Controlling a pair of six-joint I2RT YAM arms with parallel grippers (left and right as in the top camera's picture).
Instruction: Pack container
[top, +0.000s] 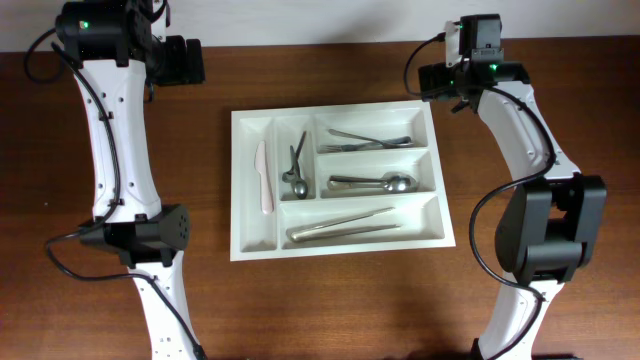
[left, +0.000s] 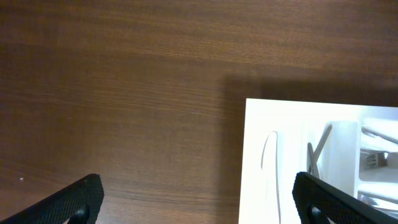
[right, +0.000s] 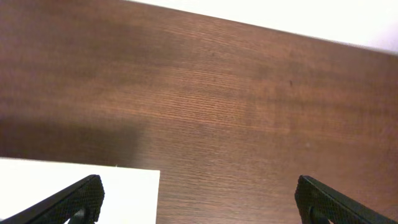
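On the brown wooden bench (top: 330, 310) the white container (top: 340, 251) lies flat in the middle, between the two arms, with its long sides running left to right. Its nearest long compartment holds long slim metal utensils (top: 345, 226) lying lengthwise at a slight slant. The long compartment beyond it holds metal spoons (top: 375, 183) with their bowls to the right, and the farthest long one holds forks (top: 372, 140). Down the left side run two narrow compartments from near to far. The outer one holds a pale knife (top: 264, 178), and the inner one holds a few small metal utensils (top: 296, 168) lying crossed. Farther back, the left claw (left: 198, 186) hangs over bare bench just off the container's far left corner. Its two dark fingers are spread wide with nothing between them. Its wrist view catches that corner at the right, with the pale knife and one end of the small metal utensils in their slots. The right claw (right: 199, 186) sits at the far right, just beyond the container's far right corner. It is also spread wide and empty over bare wood. In its view a corner of the container shows at lower left, and a white strip (right: 348, 18) lies past the bench's far edge.
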